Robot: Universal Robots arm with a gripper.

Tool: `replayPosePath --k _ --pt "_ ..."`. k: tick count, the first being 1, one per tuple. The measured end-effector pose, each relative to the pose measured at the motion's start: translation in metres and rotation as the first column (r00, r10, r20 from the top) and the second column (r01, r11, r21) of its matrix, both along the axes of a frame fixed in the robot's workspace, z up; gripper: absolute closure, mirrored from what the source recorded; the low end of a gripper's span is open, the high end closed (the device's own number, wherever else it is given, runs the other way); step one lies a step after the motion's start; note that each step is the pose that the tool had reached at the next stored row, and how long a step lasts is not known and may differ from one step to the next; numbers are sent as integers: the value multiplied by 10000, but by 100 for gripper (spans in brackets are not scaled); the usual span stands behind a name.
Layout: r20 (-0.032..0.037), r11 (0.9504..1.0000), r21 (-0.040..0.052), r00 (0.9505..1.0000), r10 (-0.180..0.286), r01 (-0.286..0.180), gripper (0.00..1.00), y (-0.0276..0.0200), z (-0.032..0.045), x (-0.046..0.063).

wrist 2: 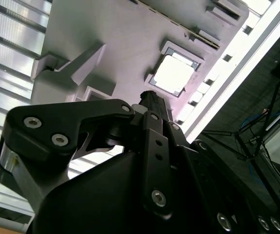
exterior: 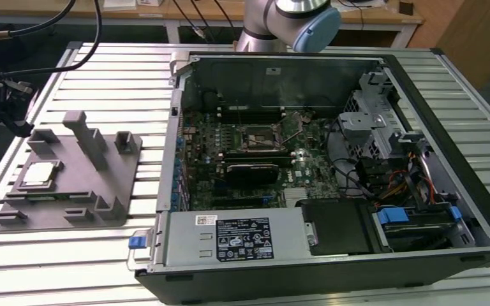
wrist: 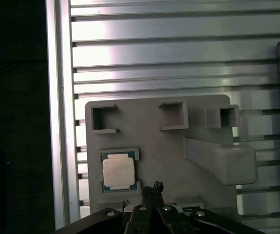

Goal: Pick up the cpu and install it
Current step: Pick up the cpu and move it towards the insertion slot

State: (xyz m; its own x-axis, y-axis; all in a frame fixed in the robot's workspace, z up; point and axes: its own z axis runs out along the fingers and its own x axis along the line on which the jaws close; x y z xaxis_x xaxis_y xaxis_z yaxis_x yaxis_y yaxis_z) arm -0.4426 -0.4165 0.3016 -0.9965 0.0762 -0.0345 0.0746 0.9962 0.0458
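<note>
The cpu (exterior: 41,173), a flat silvery square with a pale rim, lies in a shallow recess of a grey holder plate (exterior: 113,175) on the slatted table, at the exterior view's left. Both wrist views show it too, cpu (wrist: 119,173) and cpu (wrist 2: 174,74). My gripper (wrist: 153,188) hovers above the plate, a short way off the chip's edge and not touching it. Its fingers look shut together with nothing between them, as also seen at the gripper (wrist 2: 152,97). The motherboard socket (exterior: 262,136) sits inside the open computer case.
The open computer case (exterior: 415,70) fills the exterior view's middle and right, with a black block (exterior: 254,172) below the socket, cables and drive cages. The grey plate carries upright posts (exterior: 87,137) and small pockets. Dark cables hang at the exterior view's left edge.
</note>
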Motion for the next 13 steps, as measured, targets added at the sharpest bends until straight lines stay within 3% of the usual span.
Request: replayPosePath --k 13 --pt "-1 10000 -1 10000 1 -1 89 -8 -96 -64"
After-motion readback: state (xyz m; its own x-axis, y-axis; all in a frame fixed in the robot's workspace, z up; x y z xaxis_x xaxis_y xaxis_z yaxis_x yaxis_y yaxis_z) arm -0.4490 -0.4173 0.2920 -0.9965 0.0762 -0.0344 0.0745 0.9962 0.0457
